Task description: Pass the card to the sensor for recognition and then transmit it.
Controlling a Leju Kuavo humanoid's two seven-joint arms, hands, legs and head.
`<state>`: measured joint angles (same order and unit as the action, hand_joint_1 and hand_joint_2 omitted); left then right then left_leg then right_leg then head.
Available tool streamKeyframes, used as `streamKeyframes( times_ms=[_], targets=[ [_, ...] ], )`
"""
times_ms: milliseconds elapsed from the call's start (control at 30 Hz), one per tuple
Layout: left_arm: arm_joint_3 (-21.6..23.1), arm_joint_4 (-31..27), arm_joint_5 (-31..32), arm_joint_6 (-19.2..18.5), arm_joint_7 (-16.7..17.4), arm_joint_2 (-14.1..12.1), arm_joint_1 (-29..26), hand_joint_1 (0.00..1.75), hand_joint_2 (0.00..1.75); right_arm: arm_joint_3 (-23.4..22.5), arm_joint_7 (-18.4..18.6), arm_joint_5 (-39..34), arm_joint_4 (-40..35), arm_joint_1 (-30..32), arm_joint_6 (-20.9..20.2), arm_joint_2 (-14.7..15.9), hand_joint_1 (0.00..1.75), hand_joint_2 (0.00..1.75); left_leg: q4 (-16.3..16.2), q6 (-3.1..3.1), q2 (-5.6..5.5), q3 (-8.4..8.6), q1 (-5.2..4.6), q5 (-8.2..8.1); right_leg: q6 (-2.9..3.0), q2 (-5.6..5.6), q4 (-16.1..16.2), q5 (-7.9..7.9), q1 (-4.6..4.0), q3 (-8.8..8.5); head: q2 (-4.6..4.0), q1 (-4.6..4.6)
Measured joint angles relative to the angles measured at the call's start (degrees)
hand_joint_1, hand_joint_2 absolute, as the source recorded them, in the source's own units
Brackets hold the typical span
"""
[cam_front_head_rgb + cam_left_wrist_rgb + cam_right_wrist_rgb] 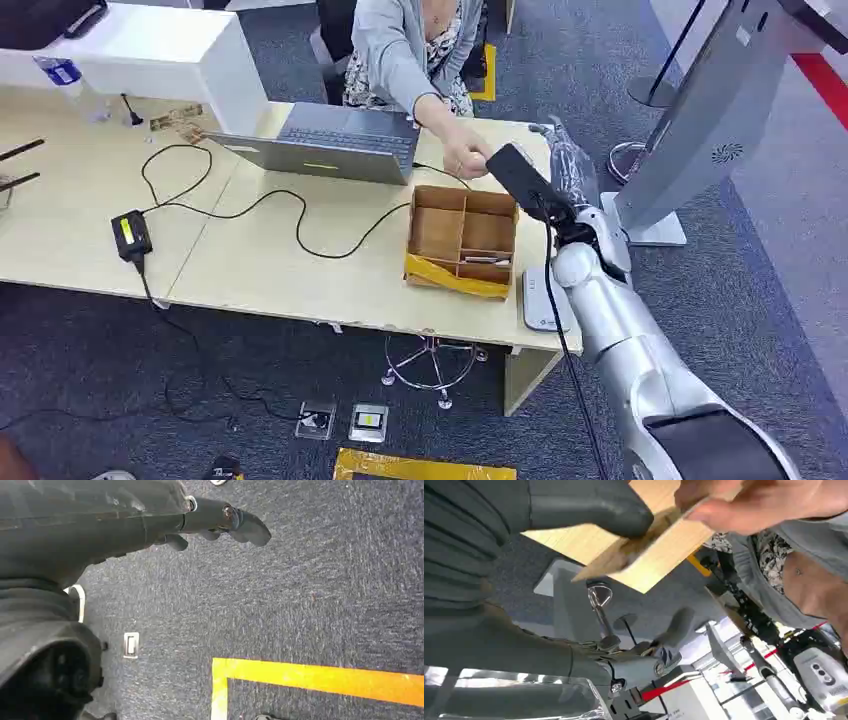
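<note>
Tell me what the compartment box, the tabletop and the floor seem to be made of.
Compartment box: likely cardboard, matte brown, thin dividers, yellow tape along its front edge. Tabletop: probably wood-look laminate, pale, smooth, faint grain. Floor: carpet, dark grey with a fuzzy speckled weave, marked with yellow tape.

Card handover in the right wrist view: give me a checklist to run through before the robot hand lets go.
1. Card is pinned under the thumb of the right robot hand: ok.
2. Person's hand has fingers on the card's far end: ok.
3. Person's hold is firm enough to take the card alone: cannot tell.
4. Card was already read by the sensor: cannot tell.
5. Left robot hand holds nothing and hangs over the carpet, away from the handover: ok.
6. If the card slips, the cardboard box and table lie roughly below: ok.
</note>
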<state>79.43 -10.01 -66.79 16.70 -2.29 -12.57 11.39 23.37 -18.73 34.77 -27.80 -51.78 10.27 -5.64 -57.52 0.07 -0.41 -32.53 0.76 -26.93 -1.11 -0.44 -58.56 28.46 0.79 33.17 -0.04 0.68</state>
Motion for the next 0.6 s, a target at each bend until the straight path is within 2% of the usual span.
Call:
streamKeyframes(
  times_ms=[600],
  targets=[
    [0.0, 0.0, 0.2, 1.3, 0.9, 1.1, -0.1, 0.00, 0.00, 1.4, 1.5, -2.4, -0.1, -0.2, 0.3, 0.0, 1.75, 1.75, 0.0, 0.00, 0.00, 0.00, 0.00, 0.00, 0.00, 0.00, 0.0, 0.00, 0.00, -0.01, 0.00, -0.02]
  ],
)
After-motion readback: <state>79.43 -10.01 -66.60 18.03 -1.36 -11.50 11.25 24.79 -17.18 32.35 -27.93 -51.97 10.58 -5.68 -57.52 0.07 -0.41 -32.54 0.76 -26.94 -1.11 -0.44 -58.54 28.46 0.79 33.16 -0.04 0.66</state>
